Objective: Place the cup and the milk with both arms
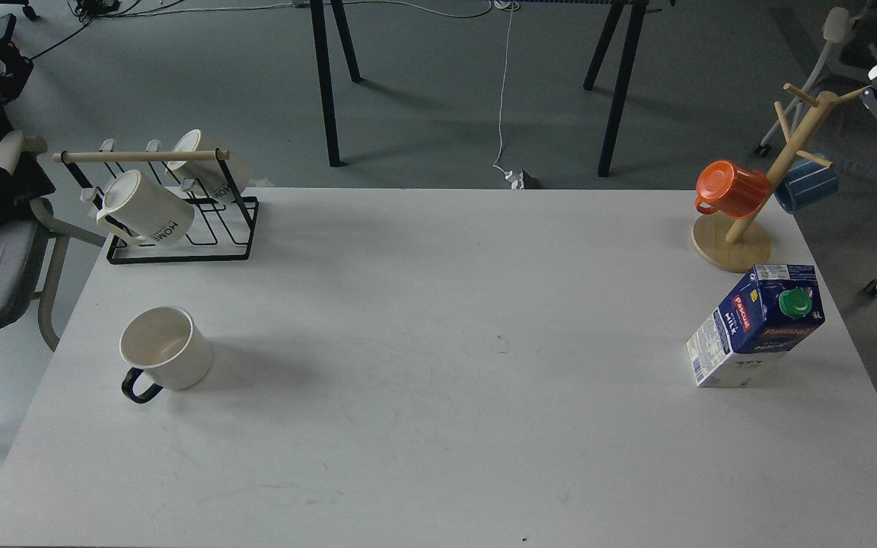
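Waiting at start, I judge: arms and grippers only partly in view, so grip state can't be told. Cup (167, 348) stands upright, table (438, 426) left; milk (754, 327) upright near right edge. Next: L arm to cup, R to carton.

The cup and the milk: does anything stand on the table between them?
Nothing visible does. The cup stands left, the milk right, bare table between. The mug rack and the wooden mug tree sit at the far corners, off that line.
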Action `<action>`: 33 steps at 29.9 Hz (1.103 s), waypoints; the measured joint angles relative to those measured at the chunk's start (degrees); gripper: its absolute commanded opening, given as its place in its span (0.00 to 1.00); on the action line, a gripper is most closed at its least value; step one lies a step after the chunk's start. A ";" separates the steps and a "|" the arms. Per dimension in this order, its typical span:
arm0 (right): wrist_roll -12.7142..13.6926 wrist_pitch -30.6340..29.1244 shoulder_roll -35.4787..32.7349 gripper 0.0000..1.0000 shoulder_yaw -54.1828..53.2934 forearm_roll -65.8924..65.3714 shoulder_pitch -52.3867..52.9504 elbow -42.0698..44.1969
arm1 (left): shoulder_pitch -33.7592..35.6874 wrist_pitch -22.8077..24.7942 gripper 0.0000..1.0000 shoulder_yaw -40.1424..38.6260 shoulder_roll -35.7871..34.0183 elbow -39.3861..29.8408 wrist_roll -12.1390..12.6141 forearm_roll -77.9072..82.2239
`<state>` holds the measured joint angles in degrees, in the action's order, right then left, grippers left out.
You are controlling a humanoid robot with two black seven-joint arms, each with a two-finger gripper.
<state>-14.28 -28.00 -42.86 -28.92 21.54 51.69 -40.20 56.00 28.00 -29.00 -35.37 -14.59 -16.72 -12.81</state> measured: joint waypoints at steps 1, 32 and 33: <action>0.00 0.00 0.02 0.99 0.00 0.00 0.00 0.00 | 0.00 0.00 1.00 0.00 -0.03 0.00 0.01 0.00; 0.00 -0.01 -0.27 0.99 -4.39 -0.18 0.18 -1.59 | 3.72 0.01 1.00 0.70 -7.76 1.55 -1.40 11.30; 0.00 -0.01 -0.30 0.99 -4.40 -0.18 0.13 -1.59 | 3.97 0.00 1.00 0.74 -8.28 1.37 -1.40 13.18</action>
<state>-14.29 -28.00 -43.16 -33.32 21.36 51.82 -41.79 59.97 28.00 -28.26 -43.65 -13.21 -18.11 0.37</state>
